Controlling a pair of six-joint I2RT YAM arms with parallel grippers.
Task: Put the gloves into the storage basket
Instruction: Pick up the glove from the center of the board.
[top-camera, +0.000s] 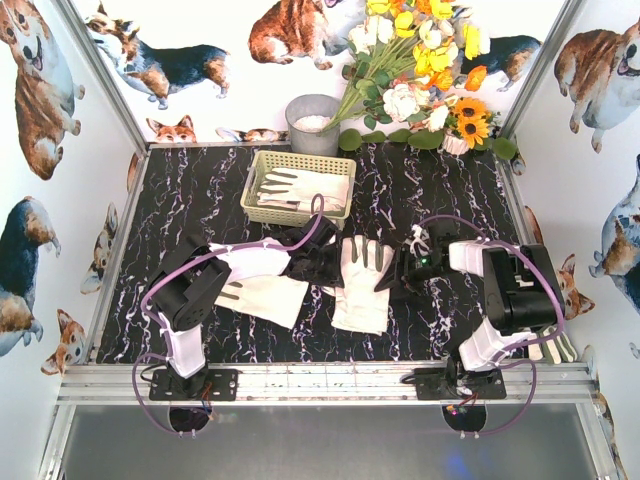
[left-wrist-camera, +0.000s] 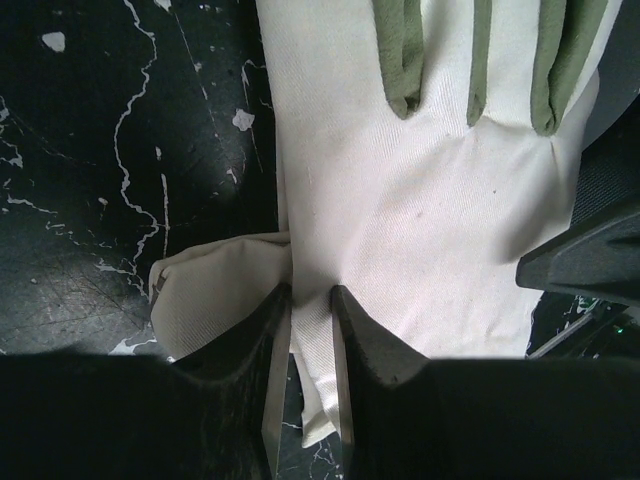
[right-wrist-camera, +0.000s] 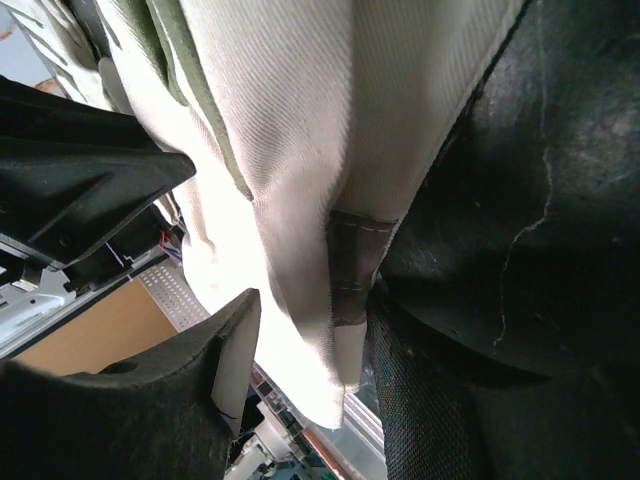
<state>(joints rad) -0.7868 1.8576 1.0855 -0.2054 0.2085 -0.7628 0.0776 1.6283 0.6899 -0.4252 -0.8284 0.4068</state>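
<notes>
Pinching the left edge of the middle glove (left-wrist-camera: 430, 200), the left gripper (left-wrist-camera: 310, 325) has its fingers (left-wrist-camera: 275, 345) drawn almost together, with a thin fold of cream cloth caught between them. This glove's grey-green finger strips point away from the wrist camera. A folded flap of cream fabric lies just left of the gripper; whether it is part of the same glove cannot be told.

From above, the middle glove (top-camera: 362, 290) lies on the black marbled desk (top-camera: 200, 200) between the two arms, cuff toward the near edge. The left gripper (top-camera: 325, 262) meets it on one side and the right gripper (top-camera: 390, 272) on the other.

In the right wrist view the right gripper (right-wrist-camera: 305, 375) has its jaws standing apart with the glove's edge (right-wrist-camera: 300, 130) between them. A grey stitched patch rests against one finger (right-wrist-camera: 400, 400). Whether the other finger presses the cloth cannot be told.

The left glove (top-camera: 268, 298) lies flat on the desk, partly under the left arm. The right glove (top-camera: 556, 347) lies by the right arm's base, mostly hidden.

The basket (top-camera: 296, 213) sits toward the far side of the desk, beyond the left gripper and apart from it. The basket gloves (top-camera: 300, 188) lie inside it. Behind it stand a grey pot (top-camera: 313, 125) and flowers (top-camera: 420, 60).
</notes>
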